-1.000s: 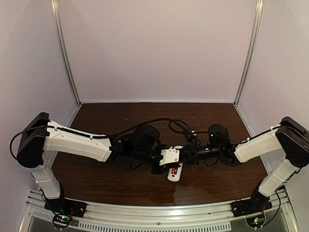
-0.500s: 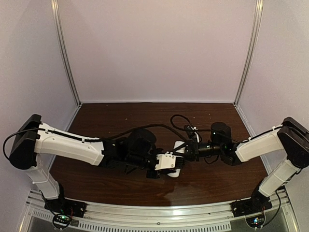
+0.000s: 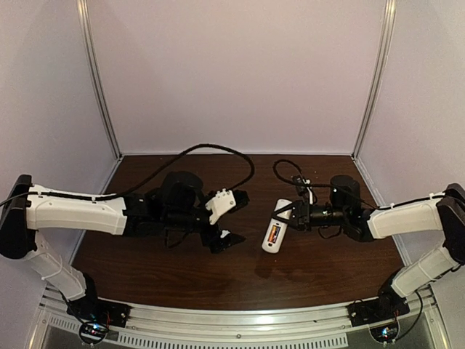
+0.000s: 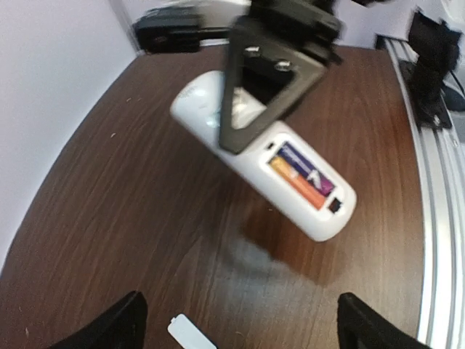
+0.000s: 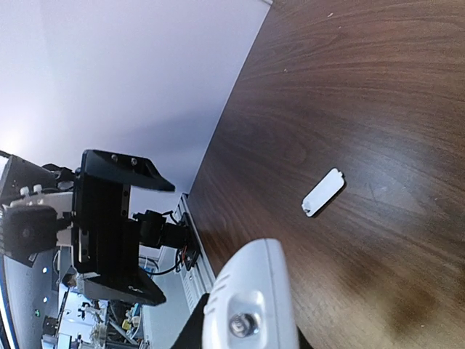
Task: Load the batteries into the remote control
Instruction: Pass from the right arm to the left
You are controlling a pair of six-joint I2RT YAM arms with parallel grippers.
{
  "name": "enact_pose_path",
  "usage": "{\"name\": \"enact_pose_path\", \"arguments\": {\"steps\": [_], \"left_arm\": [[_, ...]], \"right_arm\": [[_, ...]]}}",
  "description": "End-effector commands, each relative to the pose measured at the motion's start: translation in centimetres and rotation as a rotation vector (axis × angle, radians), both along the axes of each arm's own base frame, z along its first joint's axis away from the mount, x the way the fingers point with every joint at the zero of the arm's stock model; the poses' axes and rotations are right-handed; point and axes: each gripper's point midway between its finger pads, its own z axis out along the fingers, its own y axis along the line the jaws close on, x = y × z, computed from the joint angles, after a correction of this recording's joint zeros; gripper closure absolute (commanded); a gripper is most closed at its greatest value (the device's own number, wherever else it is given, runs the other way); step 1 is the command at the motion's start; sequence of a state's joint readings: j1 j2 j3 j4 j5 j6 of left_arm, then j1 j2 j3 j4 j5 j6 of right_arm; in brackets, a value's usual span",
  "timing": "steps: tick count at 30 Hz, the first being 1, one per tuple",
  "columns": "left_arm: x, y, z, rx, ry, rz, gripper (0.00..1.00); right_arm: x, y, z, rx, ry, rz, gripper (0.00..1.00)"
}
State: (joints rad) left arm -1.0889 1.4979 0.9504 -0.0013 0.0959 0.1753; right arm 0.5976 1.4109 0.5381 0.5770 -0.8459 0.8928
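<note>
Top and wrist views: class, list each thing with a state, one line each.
remote control: held off the table, back uncovered, facing up.
batteries: both seated in the remote control.
battery cover: off, lying on the table.
left gripper: open, empty.
right gripper: shut on the remote control.

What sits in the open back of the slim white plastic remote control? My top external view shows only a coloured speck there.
Observer: The left wrist view shows two thin cylindrical batteries, one dark purple-blue, one orange, side by side in the recess of the slim white plastic remote control.
Operator: Is a cover anywhere?
Observer: A small flat white plastic cover lies on the dark wooden table, below the open left gripper.
Operator: Does the right gripper block the recess?
Observer: No. The right gripper clamps the remote control, and its black finger crosses the back beside the recess, leaving the batteries bare.
</note>
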Motion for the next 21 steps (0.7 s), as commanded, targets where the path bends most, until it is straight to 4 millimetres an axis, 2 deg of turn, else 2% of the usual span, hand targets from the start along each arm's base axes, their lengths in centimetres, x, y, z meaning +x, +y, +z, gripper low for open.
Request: {"name": "enact_pose_path", "arguments": {"steps": [1, 6, 9, 13, 21], "left_arm": [[3.2, 2.9, -0.8, -0.033, 0.204, 0.244, 0.02], [4.9, 5.3, -5.1, 0.079, 0.299, 0.422, 0.03], [5.5, 6.0, -7.2, 0.126, 0.365, 0.513, 0.13], [6.1, 5.8, -8.6, 0.115, 0.459, 0.553, 0.29], [8.0, 5.7, -10.6, 0.081, 0.61, 0.607, 0.45]], "right_arm": [[1.9, -2.2, 0.5, -0.034, -0.061, -0.084, 1.0], [2.6, -3.9, 0.0, -0.064, -0.065, -0.131, 1.0], [2.7, -4.3, -0.2, -0.07, -0.064, -0.135, 1.0], [2.6, -4.4, -0.8, -0.078, -0.054, -0.134, 1.0], [2.6, -4.6, -2.5, -0.111, -0.029, -0.138, 1.0]]}}
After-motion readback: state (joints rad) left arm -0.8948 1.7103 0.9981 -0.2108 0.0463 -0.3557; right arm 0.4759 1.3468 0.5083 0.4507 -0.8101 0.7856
